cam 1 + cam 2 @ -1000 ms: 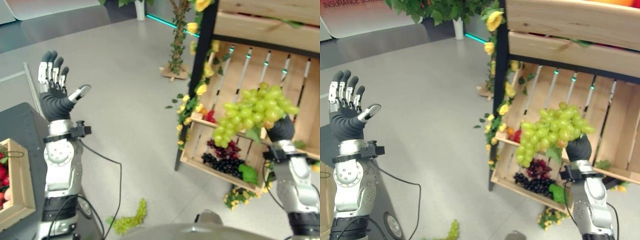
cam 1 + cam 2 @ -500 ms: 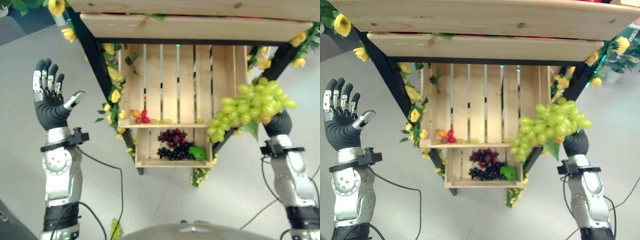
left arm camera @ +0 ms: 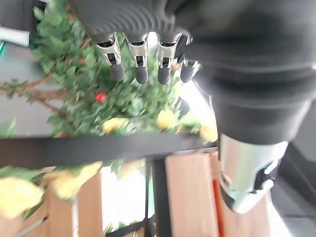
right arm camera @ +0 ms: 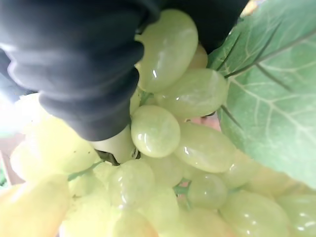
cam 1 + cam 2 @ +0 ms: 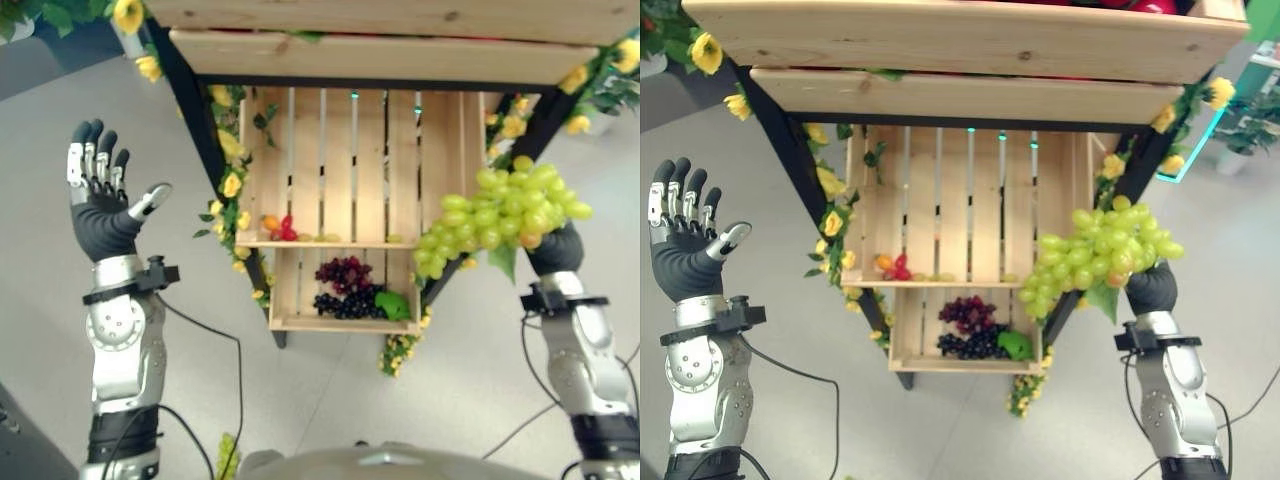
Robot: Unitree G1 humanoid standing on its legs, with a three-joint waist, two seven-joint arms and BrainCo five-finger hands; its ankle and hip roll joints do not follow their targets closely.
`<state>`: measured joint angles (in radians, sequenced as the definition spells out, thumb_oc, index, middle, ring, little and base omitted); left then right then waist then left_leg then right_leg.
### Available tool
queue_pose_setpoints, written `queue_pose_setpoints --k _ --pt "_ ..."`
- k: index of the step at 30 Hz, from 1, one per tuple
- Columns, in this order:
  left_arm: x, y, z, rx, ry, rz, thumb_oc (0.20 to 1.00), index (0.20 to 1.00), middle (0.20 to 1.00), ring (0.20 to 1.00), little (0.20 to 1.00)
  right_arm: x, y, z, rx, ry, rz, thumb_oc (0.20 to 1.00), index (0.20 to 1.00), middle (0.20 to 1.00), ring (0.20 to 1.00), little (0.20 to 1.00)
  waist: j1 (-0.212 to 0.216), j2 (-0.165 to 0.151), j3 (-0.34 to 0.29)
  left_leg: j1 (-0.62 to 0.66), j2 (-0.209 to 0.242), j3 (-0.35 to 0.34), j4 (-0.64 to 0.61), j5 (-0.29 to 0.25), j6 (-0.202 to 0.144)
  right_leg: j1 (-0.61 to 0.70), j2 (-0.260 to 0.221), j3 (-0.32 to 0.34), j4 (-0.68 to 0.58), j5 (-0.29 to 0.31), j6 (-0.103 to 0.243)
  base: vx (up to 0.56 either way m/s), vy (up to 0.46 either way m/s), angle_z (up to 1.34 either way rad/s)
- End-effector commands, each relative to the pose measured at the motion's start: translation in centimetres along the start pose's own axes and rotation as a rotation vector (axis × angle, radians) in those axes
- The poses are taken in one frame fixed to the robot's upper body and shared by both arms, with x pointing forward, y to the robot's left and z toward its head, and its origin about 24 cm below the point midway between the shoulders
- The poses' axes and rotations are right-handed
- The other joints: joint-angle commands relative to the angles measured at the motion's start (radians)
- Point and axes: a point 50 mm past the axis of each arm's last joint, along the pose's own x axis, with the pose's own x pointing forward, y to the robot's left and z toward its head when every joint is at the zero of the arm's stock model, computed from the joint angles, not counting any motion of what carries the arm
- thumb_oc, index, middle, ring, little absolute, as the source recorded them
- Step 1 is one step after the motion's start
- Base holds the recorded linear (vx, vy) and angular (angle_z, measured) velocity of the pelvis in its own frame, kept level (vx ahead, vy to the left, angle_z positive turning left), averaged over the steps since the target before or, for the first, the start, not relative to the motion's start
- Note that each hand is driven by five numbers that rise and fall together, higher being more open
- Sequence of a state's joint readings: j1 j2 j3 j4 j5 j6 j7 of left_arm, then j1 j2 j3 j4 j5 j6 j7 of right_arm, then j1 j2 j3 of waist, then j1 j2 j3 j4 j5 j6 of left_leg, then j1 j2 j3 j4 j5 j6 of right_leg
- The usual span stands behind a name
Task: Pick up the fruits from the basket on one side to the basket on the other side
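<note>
Left eye view: the green grape bunch (image 5: 502, 215) is still held aloft in the right robot hand (image 5: 556, 250), right of the wooden crate (image 5: 345, 205); the whole robot has turned to the right, to face the crates. The left robot hand (image 5: 100, 200) is raised, fingers spread, empty. Delivery is judged pending.

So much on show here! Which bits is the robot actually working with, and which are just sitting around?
Job in hand:
green grapes, held up by the right hand
wooden crate with dark grapes
left hand, raised, open and empty

Just there:
yellow flowers along the black stand
small fruits on the shelf
grapes on the floor
</note>
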<state>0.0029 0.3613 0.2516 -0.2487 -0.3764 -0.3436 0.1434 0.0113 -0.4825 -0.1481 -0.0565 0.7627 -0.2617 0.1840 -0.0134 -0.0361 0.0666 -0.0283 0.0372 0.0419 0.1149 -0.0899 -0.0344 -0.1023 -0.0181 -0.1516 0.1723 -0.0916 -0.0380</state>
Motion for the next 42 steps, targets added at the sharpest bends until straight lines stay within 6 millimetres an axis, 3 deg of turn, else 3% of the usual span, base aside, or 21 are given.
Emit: queue_pose_setpoints --k 1,10,23,28,31,37,42 --pt "0.4 0.2 1.3 -0.003 -0.077 -0.056 1.000 1.000 1.000 1.000 1.000 1.5 0.2 3.0 0.015 -0.221 -0.003 0.200 0.200 0.200 0.200 0.200 -0.025 -0.042 -0.037 0.014 -0.015 0.034 -0.019 -0.010 -0.005 0.097 -0.043 -0.027 -0.079 0.016 0.124 0.02 0.062 -0.54" --pt "0.0 0.1 0.9 -0.011 -0.042 -0.073 1.000 1.000 1.000 1.000 1.000 1.4 0.1 2.2 0.010 -0.195 -0.030 0.200 0.200 0.200 0.200 0.200 -0.042 -0.032 -0.062 0.082 -0.036 0.103 -0.111 -0.002 0.023 0.096 -0.056 0.029 -0.113 0.042 0.147 0.02 0.090 -0.33" --pt "-0.7 1.1 0.2 0.029 0.000 -0.032 1.000 1.000 1.000 1.000 1.000 -0.3 -1.0 1.2 -0.117 -0.111 -0.107 0.200 0.200 0.200 0.200 0.200 -0.045 -0.023 -0.021 0.075 -0.039 0.128 -0.067 -0.034 0.037 0.072 -0.080 0.029 -0.056 0.021 0.152 0.02 0.017 -0.02" --pt "-1.6 1.3 -1.7 -0.007 0.094 -0.020 1.000 1.000 1.000 1.000 1.000 -1.3 -2.5 -0.6 -0.167 -0.013 -0.188 0.200 0.200 0.200 0.200 0.200 -0.042 -0.015 0.049 -0.011 -0.032 0.130 0.033 -0.058 0.039 -0.011 -0.097 0.021 0.028 0.006 0.147 -0.10 0.006 -0.08" --pt "-1.1 0.9 -1.7 -0.038 0.089 -0.036 1.000 1.000 1.000 1.000 1.000 -1.7 -3.3 -2.7 -0.194 0.080 -0.246 0.200 0.200 0.200 0.200 0.200 -0.036 -0.004 0.124 -0.122 -0.025 0.125 0.133 -0.071 0.041 -0.103 -0.112 0.017 0.102 0.001 0.141 -0.22 0.005 -0.06" --pt "-0.3 0.2 -1.4 -0.055 0.052 -0.036 1.000 1.000 1.000 1.000 1.000 -1.8 -3.5 -4.9 -0.203 0.158 -0.292 0.200 0.200 0.200 0.200 0.200 -0.036 0.008 0.172 -0.229 -0.015 0.112 0.214 -0.082 0.038 -0.199 -0.125 0.009 0.166 -0.018 0.128 -0.09 -0.017 0.14" --pt "-0.3 -0.3 -1.5 -0.060 0.048 -0.021 1.000 1.000 1.000 1.000 1.000 -1.1 -2.5 -6.5 -0.154 0.187 -0.290 0.200 0.200 0.200 0.200 0.200 -0.024 0.015 0.200 -0.286 -0.011 0.101 0.253 -0.086 0.039 -0.258 -0.123 0.011 0.203 -0.026 0.117 -0.05 -0.010 0.02"
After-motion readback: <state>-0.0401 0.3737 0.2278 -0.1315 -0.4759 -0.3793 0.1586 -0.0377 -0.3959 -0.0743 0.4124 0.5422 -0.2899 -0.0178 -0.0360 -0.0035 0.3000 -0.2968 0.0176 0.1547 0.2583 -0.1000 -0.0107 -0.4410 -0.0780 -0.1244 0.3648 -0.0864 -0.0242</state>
